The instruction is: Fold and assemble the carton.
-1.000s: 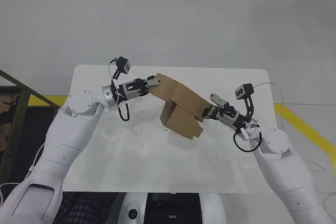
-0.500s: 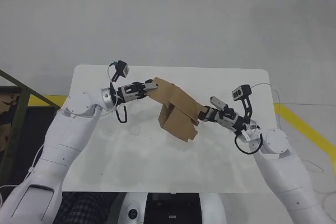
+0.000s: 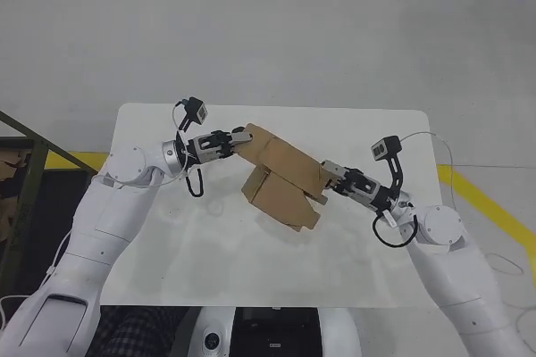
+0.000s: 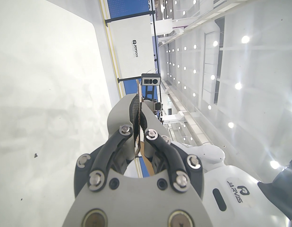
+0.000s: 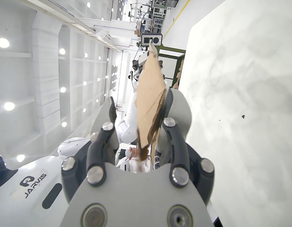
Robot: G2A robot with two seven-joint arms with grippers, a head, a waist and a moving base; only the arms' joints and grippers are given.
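Pinches carton [image 3: 281,174] in left gripper [image 3: 242,136] above far middle of worktop [image 3: 205,259]; brackets its other end with half-open right gripper [image 3: 325,169]. Looks early: part-opened, flaps yet to fold and close.

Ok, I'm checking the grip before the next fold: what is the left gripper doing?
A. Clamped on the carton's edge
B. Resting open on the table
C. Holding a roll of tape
A: in the left wrist view the left gripper has both fingers pinched on the thin edge of the carton.
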